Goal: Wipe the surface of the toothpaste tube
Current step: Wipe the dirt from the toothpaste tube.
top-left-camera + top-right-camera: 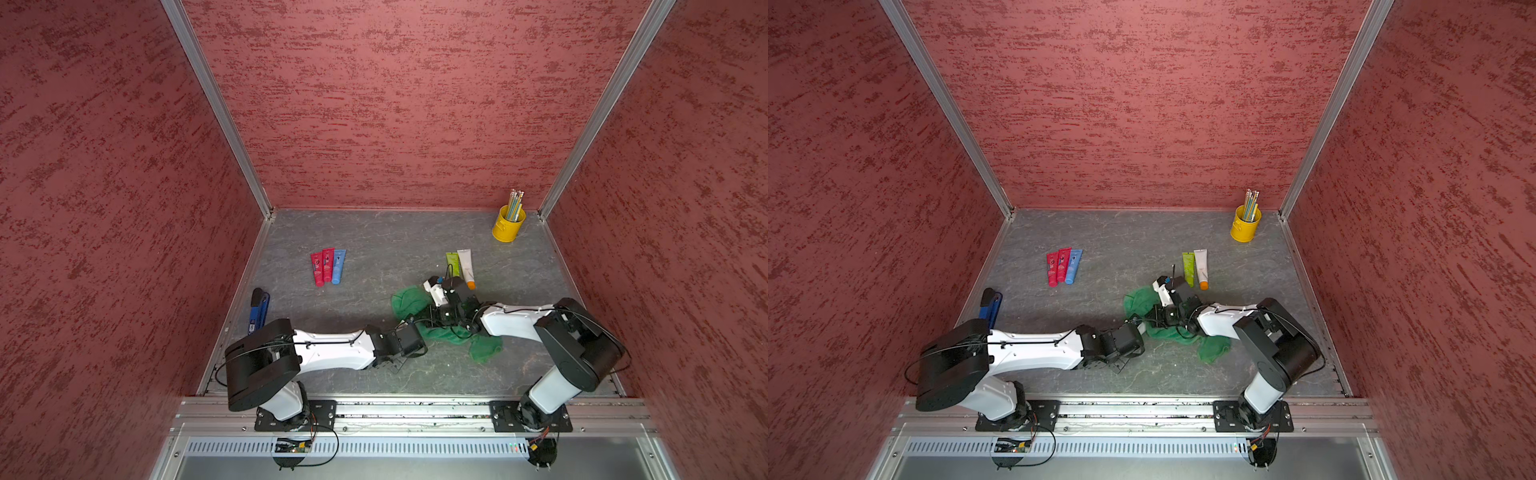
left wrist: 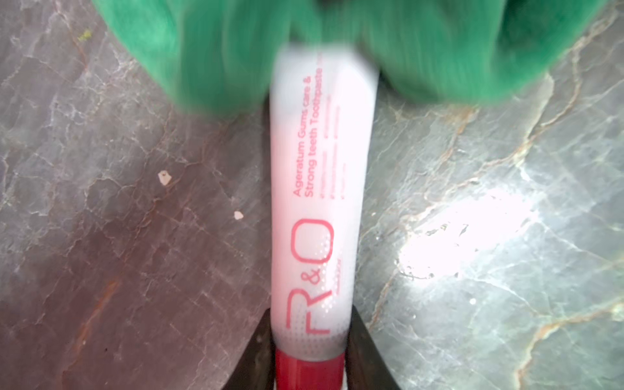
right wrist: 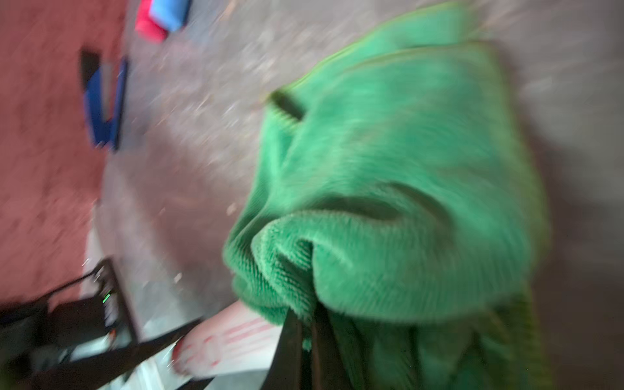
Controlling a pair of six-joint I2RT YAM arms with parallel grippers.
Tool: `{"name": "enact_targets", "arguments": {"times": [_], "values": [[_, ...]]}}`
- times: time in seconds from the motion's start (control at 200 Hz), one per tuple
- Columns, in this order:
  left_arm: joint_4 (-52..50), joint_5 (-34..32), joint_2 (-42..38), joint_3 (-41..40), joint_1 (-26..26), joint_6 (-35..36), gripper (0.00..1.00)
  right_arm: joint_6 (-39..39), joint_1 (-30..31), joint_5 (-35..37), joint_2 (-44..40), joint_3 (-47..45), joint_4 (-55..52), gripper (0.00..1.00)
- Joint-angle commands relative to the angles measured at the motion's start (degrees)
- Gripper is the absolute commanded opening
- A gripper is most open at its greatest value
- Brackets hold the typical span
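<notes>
The toothpaste tube [image 2: 320, 202] is white with red lettering and a red cap. My left gripper [image 2: 310, 324] is shut on it at the cap end, one dark finger on each side, holding it just above the table. The tube's far end disappears under a green cloth [image 2: 337, 50]. My right gripper [image 3: 305, 334] is shut on a bunched fold of that cloth [image 3: 405, 169], which lies draped over the tube [image 3: 229, 341]. In both top views the two grippers meet over the cloth [image 1: 405, 301] near the middle; the left gripper [image 1: 415, 322] comes from the left, and the tube hardly shows.
Two red tubes and a blue tube [image 1: 327, 266] lie side by side at back left. A green tube [image 1: 453, 264] and a white orange-capped tube [image 1: 466, 268] lie just behind the right arm. A yellow pencil cup [image 1: 508, 224] stands back right. A blue-black stapler [image 1: 258, 309] lies by the left wall.
</notes>
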Motion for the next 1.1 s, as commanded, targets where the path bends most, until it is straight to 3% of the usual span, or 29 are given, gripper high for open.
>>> {"name": "enact_targets", "arguments": {"times": [0.0,0.266,0.391,0.591,0.887,1.097], "values": [[0.84,0.64,-0.62,-0.83,-0.53,0.57,0.00,-2.78,-1.14,6.39,-0.22,1.86,-5.11,0.00],[0.85,0.70,-0.75,-0.83,-0.36,0.58,0.00,2.76,8.25,-6.40,5.03,0.26,3.24,0.00],[0.63,0.64,-0.57,-0.76,-0.29,0.55,0.00,4.26,12.88,-6.52,5.40,-0.87,3.36,0.00],[0.45,0.39,-0.78,-0.74,-0.19,0.34,0.00,2.29,9.46,-4.27,3.62,-1.97,1.28,0.00],[0.67,-0.06,-2.18,-1.54,-0.36,-0.08,0.00,-4.42,-1.52,8.08,2.49,4.59,-8.69,0.00],[0.67,-0.16,-2.15,-1.45,-0.37,-0.20,0.00,-3.30,0.30,1.79,2.94,4.11,-6.41,0.00]]}}
